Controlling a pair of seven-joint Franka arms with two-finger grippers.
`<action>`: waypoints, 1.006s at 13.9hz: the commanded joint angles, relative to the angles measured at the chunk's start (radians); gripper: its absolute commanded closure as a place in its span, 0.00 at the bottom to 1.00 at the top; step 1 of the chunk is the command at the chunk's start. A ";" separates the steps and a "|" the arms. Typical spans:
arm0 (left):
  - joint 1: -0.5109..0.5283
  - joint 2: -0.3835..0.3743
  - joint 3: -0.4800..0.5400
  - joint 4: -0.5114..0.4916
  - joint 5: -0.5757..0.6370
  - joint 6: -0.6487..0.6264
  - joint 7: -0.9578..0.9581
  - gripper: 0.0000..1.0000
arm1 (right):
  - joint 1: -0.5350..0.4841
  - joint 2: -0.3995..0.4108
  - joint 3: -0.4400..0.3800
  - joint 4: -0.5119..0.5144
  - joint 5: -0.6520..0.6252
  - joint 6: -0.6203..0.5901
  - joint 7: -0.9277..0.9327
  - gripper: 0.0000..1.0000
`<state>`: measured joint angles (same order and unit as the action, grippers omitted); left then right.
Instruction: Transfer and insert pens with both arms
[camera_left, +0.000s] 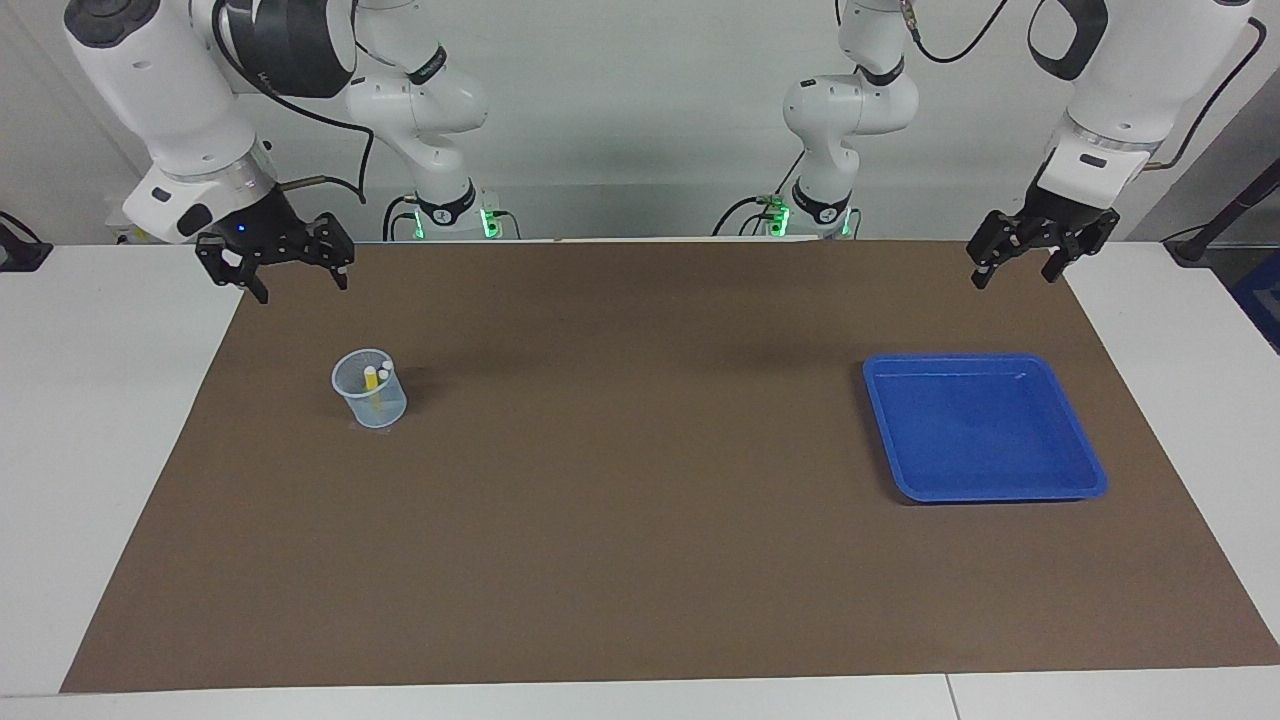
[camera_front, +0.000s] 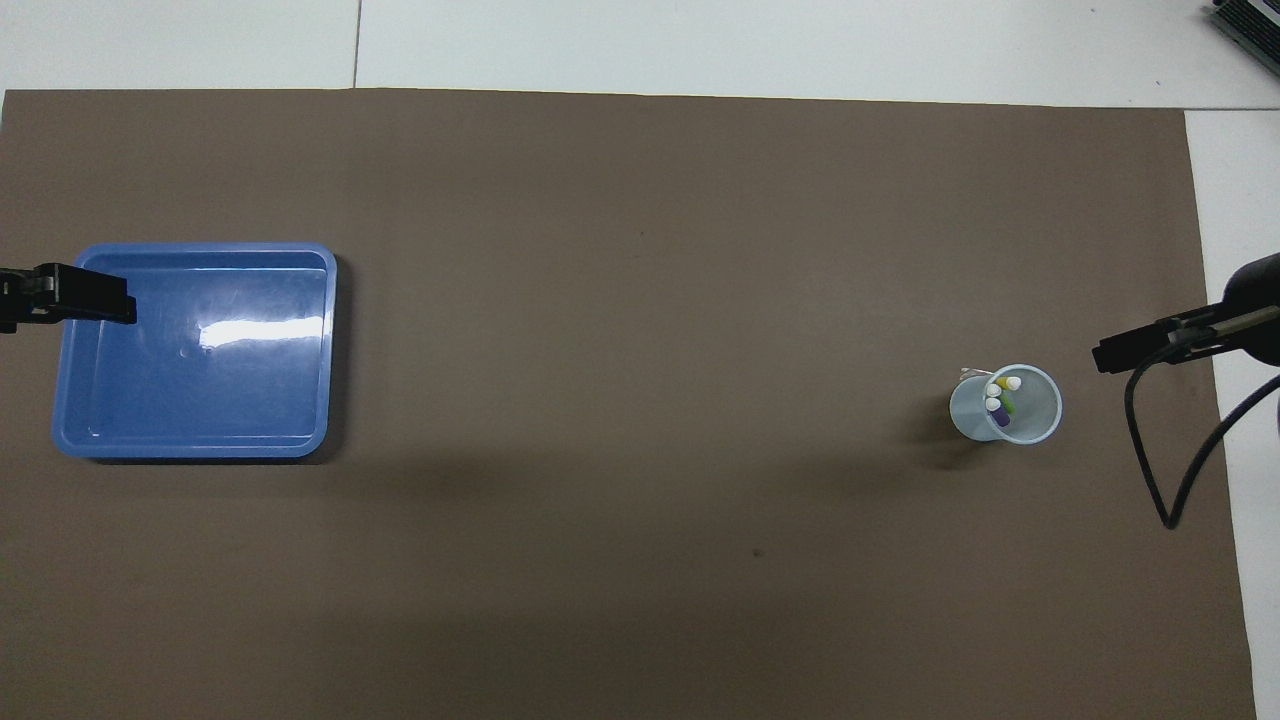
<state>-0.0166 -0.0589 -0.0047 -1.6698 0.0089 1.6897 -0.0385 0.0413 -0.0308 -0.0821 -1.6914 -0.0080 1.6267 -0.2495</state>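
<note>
Three pens (camera_front: 1000, 398) are seen standing in the clear cup (camera_left: 369, 389), apparently all inserted; the blue tray (camera_left: 1085, 470) lies bare. The left gripper (camera_left: 1016, 262) and right gripper (camera_left: 285, 277) are raised, fingers apart, nothing held.

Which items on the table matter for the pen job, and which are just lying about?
Job:
- purple, green and yellow marker pens
- clear plastic cup holding them
- blue plastic tray, empty
- left pincer, right pincer: both open

Lying about:
- brown table mat
</note>
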 joint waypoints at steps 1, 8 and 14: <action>0.018 -0.004 -0.012 -0.004 -0.010 0.002 0.016 0.00 | -0.023 0.009 0.024 0.016 0.008 0.004 0.010 0.00; 0.021 -0.005 -0.014 -0.007 -0.010 0.005 0.019 0.00 | -0.015 0.008 0.036 0.018 0.008 0.005 0.012 0.00; 0.021 -0.005 -0.014 -0.005 -0.010 0.007 0.017 0.00 | 0.008 0.008 0.028 0.018 0.011 0.008 0.018 0.00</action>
<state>-0.0152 -0.0589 -0.0049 -1.6698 0.0089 1.6903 -0.0381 0.0506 -0.0308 -0.0528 -1.6861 -0.0080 1.6268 -0.2492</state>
